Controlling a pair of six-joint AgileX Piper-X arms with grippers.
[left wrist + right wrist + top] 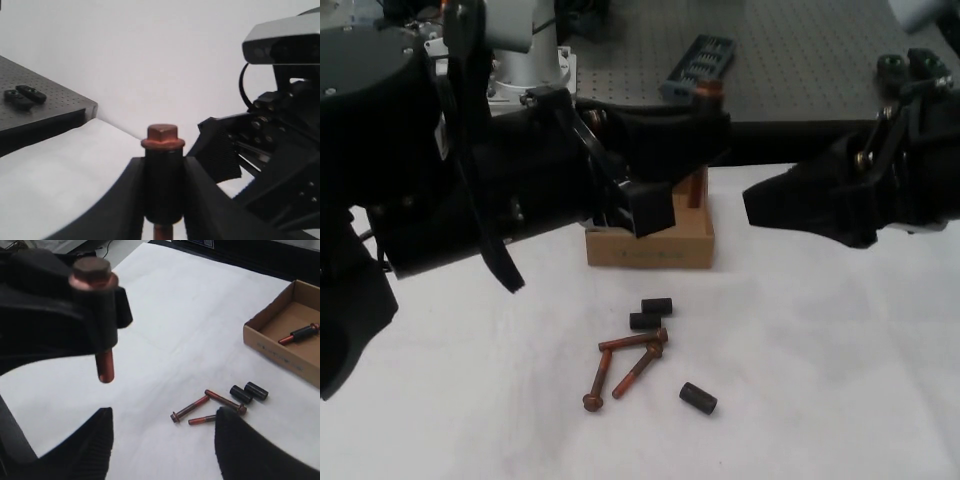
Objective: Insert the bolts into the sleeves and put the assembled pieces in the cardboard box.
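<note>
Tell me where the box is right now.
In the high view the box sits on the white sheet at mid-bench. It lies just beyond the loose bolts and sleeves.

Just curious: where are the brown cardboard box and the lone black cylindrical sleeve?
Brown cardboard box (650,250): high view, front wall.
Lone black cylindrical sleeve (698,398): high view, middle of its side.
</note>
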